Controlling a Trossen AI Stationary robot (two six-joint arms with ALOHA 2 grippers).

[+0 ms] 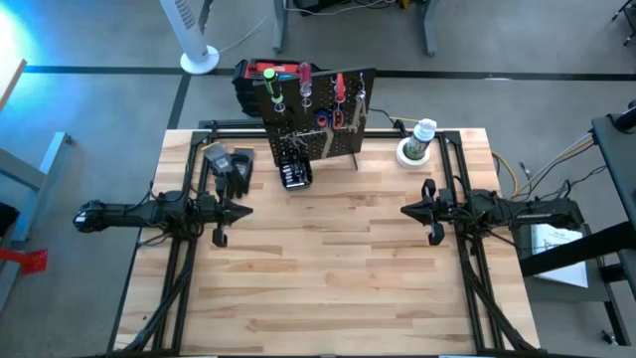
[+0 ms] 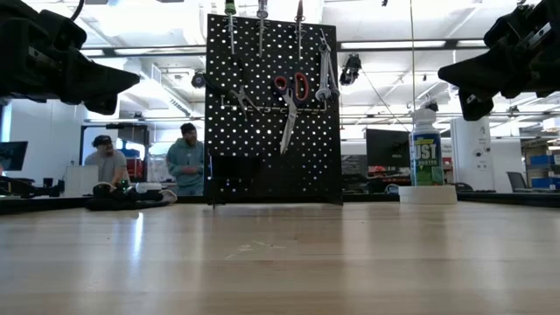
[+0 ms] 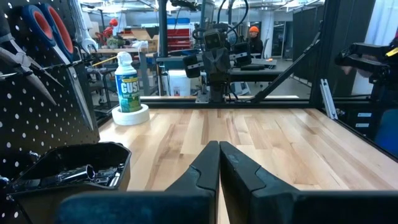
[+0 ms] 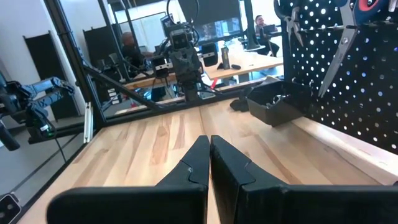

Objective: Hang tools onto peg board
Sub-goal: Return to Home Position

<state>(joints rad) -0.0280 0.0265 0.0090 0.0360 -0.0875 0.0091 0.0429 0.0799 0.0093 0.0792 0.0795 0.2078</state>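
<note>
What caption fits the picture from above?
Tools hang on the peg board; left gripper and right gripper sit shut, far apart.

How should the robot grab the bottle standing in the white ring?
Grip the bottle around its round body, above the white ring, probably coming level from the table's middle. It stands upright and the ring hides its base. The right gripper, shut, is nearer; the left gripper waits opposite.

The left arm [image 1: 149, 212] and right arm [image 1: 517, 211] were slim, jointed and matte black; the left gripper [image 3: 219, 144] and right gripper [image 4: 209, 138] bore tapered, wedge-shaped black fingers [image 3: 199, 174].
</note>
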